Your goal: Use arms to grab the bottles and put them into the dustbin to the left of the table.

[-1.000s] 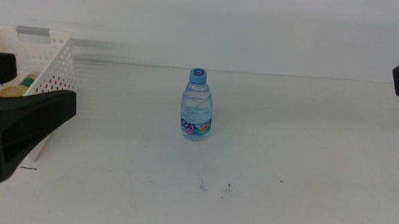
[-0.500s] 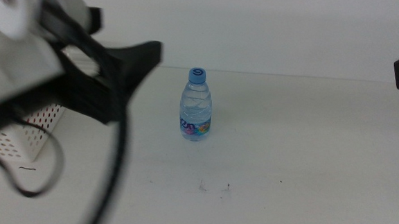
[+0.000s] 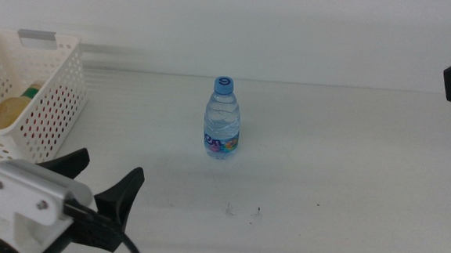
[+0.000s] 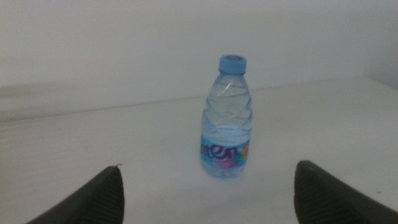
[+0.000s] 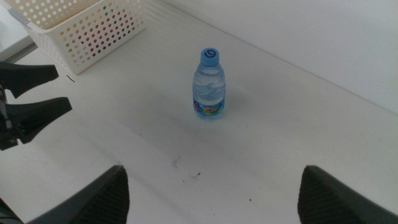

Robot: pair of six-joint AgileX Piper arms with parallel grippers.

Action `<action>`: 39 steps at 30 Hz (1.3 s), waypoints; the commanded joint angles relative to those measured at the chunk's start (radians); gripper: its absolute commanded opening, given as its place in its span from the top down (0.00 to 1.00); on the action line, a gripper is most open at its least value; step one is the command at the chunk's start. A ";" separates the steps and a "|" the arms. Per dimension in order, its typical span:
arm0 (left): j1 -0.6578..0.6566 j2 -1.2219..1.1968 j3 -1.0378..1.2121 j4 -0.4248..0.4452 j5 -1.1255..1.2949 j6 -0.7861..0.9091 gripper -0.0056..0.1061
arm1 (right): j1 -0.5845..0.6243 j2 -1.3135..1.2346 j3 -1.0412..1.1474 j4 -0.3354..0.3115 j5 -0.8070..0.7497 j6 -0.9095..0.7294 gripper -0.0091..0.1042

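The water bottle (image 3: 223, 118) is standing upright at mid-table (image 3: 348, 173), untouched. The left gripper (image 3: 106, 182) is being held low, near the dustbin – jaws spread wide and empty, framing the bottle for a grasp. The right gripper (image 5: 211, 186) is being kept back, open.

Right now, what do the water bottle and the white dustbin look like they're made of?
The water bottle looks like thin clear plastic, glossy: you see through its ribbed, faceted walls, and its blue cap looks like opaque moulded plastic. The white dustbin looks like rigid matte plastic, judging by its even rows of punched holes and smooth rim, though the finish is hard to confirm.
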 commanded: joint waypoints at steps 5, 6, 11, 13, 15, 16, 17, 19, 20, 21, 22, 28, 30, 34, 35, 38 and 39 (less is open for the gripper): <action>-0.003 0.145 0.008 0.036 -0.211 -0.064 0.11 | 0.002 -0.004 -0.006 -0.002 -0.009 -0.006 0.20; -0.003 0.160 0.008 0.036 -0.219 -0.065 0.11 | 0.002 -0.004 -0.006 -0.002 -0.009 -0.006 0.20; -0.003 0.179 0.008 0.081 -0.211 -0.043 0.11 | 0.002 -0.004 -0.006 -0.002 -0.009 -0.006 0.20; -0.003 0.178 0.008 0.091 -0.194 -0.029 0.11 | 0.002 -0.004 -0.006 -0.002 -0.009 -0.006 0.20; -0.003 0.178 0.008 0.104 -0.197 -0.038 0.11 | 0.002 -0.004 -0.006 -0.002 -0.009 -0.006 0.20; -0.003 0.178 0.008 0.104 -0.199 -0.040 0.11 | 0.002 -0.004 -0.006 -0.002 -0.009 -0.006 0.20; -0.003 0.178 0.008 0.104 -0.199 -0.052 0.11 | 0.002 -0.004 -0.006 -0.002 -0.009 -0.006 0.20; -0.003 0.178 0.008 0.104 -0.190 -0.061 0.11 | 0.002 -0.004 -0.006 -0.002 -0.009 -0.006 0.20; -0.003 0.178 0.008 0.104 -0.183 -0.061 0.11 | 0.002 -0.004 -0.006 -0.002 -0.009 -0.006 0.20; -0.003 0.178 0.008 0.104 -0.175 -0.061 0.11 | 0.002 -0.004 -0.006 -0.002 -0.009 -0.006 0.20; -0.003 0.178 0.008 0.104 -0.162 -0.070 0.11 | 0.002 -0.004 -0.006 -0.002 -0.009 -0.006 0.20; -0.003 0.179 -0.003 0.095 -0.181 -0.031 0.11 | 0.002 -0.004 -0.006 -0.002 -0.009 -0.006 0.20; 0.013 0.183 -0.029 0.087 -0.141 0.000 0.11 | 0.002 -0.004 -0.006 -0.002 -0.009 -0.006 0.20; 0.087 0.240 -0.084 0.143 -0.129 -0.036 0.11 | 0.002 -0.004 -0.006 -0.002 -0.009 -0.006 0.20; 0.108 0.261 -0.088 0.175 -0.158 -0.047 0.11 | 0.002 -0.004 -0.006 -0.002 -0.009 -0.006 0.20; 0.176 0.343 -0.097 0.287 -0.257 -0.146 0.11 | 0.002 -0.004 -0.006 -0.002 -0.009 -0.006 0.20; 0.197 0.371 -0.100 0.325 -0.281 -0.190 0.11 | 0.002 -0.004 -0.006 -0.002 -0.009 -0.006 0.20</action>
